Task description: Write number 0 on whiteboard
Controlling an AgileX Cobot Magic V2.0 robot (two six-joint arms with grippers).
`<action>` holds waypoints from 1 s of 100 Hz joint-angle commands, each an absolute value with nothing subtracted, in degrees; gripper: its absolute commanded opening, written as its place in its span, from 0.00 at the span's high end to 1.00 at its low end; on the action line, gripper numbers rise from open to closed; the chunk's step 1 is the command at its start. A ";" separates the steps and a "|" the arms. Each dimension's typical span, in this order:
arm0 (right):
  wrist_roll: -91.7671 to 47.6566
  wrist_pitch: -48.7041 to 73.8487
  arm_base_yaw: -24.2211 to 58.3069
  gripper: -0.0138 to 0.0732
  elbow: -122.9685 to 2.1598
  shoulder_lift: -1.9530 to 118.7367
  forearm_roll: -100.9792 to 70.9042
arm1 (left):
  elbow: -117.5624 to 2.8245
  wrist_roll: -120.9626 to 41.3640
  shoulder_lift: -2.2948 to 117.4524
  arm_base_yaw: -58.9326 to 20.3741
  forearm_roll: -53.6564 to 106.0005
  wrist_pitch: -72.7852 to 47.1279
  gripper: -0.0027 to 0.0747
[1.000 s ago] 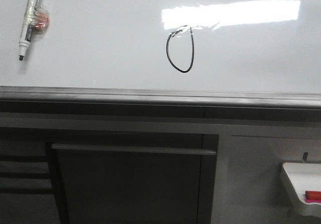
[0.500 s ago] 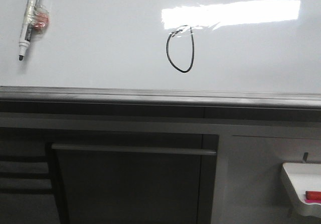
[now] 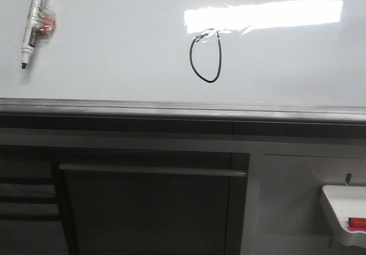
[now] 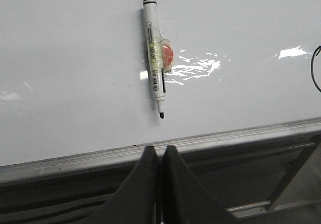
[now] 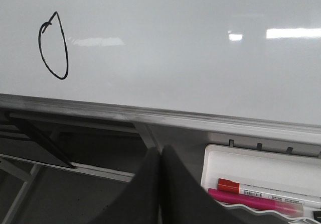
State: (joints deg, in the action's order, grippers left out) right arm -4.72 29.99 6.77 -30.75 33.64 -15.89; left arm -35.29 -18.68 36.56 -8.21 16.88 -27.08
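Observation:
A black hand-drawn number 0 (image 3: 206, 56) stands on the whiteboard (image 3: 114, 66), just under the bright light reflection; the right wrist view shows the number 0 (image 5: 53, 48) too. A black-tipped marker (image 3: 32, 25) with a red magnet taped to it sticks to the board at the upper left, tip down, and also shows as the marker (image 4: 155, 58) in the left wrist view. My left gripper (image 4: 160, 149) is shut and empty, below the board's rail and apart from the marker. My right gripper (image 5: 160, 151) is shut and empty, low beside the tray. Neither arm shows in the front view.
The board's grey lower rail (image 3: 183, 111) runs across the view. Below it are a dark panel with a bar handle (image 3: 151, 170). A small white tray (image 3: 343, 212) at the lower right holds a red-capped marker (image 5: 266, 189) and a pink one (image 5: 251, 202).

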 commanded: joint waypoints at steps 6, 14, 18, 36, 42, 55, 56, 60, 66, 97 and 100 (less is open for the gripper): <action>-4.94 26.16 6.60 0.93 -32.19 33.56 -16.21 | -36.76 -18.14 36.35 -8.14 18.04 -23.19 0.99; -4.94 26.16 6.60 0.93 -32.19 33.56 -16.21 | -34.78 -18.14 33.17 -8.54 18.04 -21.58 0.99; -4.94 26.16 6.60 0.93 -32.19 33.56 -16.21 | -32.81 -18.14 30.53 -8.44 18.55 -20.18 0.99; -4.94 26.16 6.60 0.93 -32.19 33.56 -16.21 | -20.12 -18.25 14.90 -4.71 16.03 -8.69 0.99; -4.94 26.16 6.60 0.93 -32.19 33.56 -16.21 | -15.31 -18.25 9.37 -3.25 16.03 -5.35 0.99; -4.94 26.16 6.60 0.93 -32.19 33.56 -16.21 | -6.73 -18.13 0.93 -1.97 16.49 -0.49 0.99; -4.94 26.16 6.60 0.93 -32.19 33.56 -16.21 | -6.28 -17.94 0.64 -1.97 16.73 0.00 0.99; -4.94 26.16 6.60 0.93 -32.19 33.56 -16.21 | -3.94 -15.81 -0.95 -1.97 16.63 0.89 0.99; -4.94 26.16 6.60 0.93 -32.19 33.56 -16.21 | -1.60 -11.43 -1.78 -1.86 14.00 1.46 0.99; -4.94 26.24 6.60 0.93 -32.19 33.69 -16.21 | 1.11 5.15 -1.69 -1.86 -1.81 0.00 0.99; -4.94 26.24 6.60 0.93 -32.19 33.69 -16.21 | 1.11 5.15 -1.69 -1.86 -1.18 0.00 0.99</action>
State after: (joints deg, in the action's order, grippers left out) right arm -4.72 29.99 6.77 -30.75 33.64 -15.89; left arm -0.22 3.72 -0.28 -2.03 -1.33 -4.17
